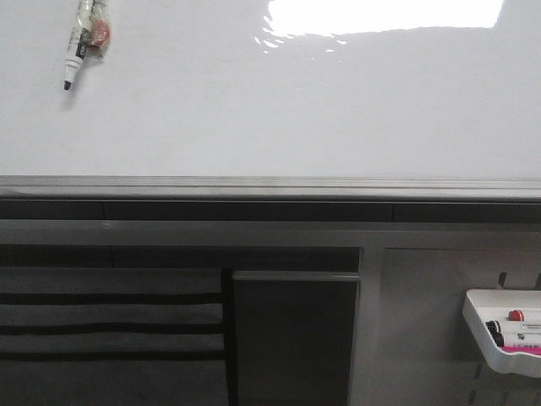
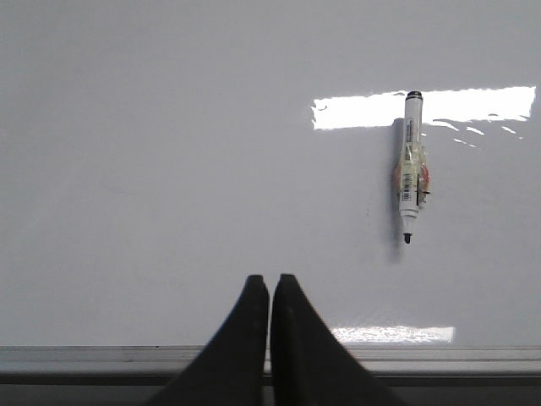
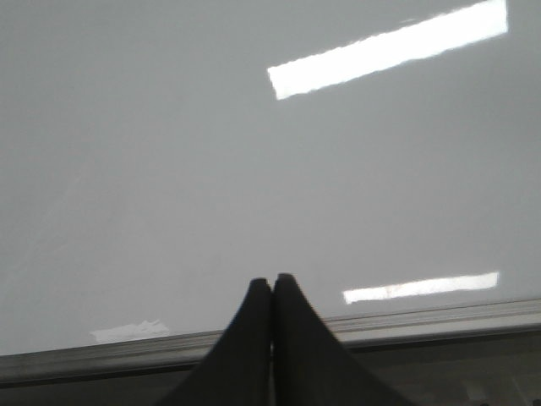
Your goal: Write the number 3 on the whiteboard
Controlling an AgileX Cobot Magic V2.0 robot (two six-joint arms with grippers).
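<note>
**Both grippers pressed shut, marker stuck on the blank board**

The whiteboard (image 1: 254, 110) fills the top half of the front view. It is white and shiny, and a bright patch of light (image 1: 385, 15) glares at about 1 o'clock. No number 3 shows on it in any of the three pictures.

A marker pen (image 1: 83, 42) sits flat on the board at about 10 o'clock in the front view. Its cap is off, and the dark tip points down and a little to the left. Something clear with a red bit is wrapped round its middle; I cannot tell what that is.

The grey metal rail (image 1: 270, 188) runs along the bottom edge of the board. Below it, at about 4 o'clock, a small white tray (image 1: 486, 338) holds a few more markers (image 1: 517, 315).

In the left wrist view, the left gripper (image 2: 270, 281) has its two black fingers pressed tight together. It holds nothing. The fingertips show in front of the bare board, just above the rail, and I cannot tell if they touch it. The marker pen is well apart from them, at about 2 o'clock.

In the right wrist view, the right gripper (image 3: 272, 281) is clenched too, and empty. Its tips show in front of plain board, close to the rail.
</note>
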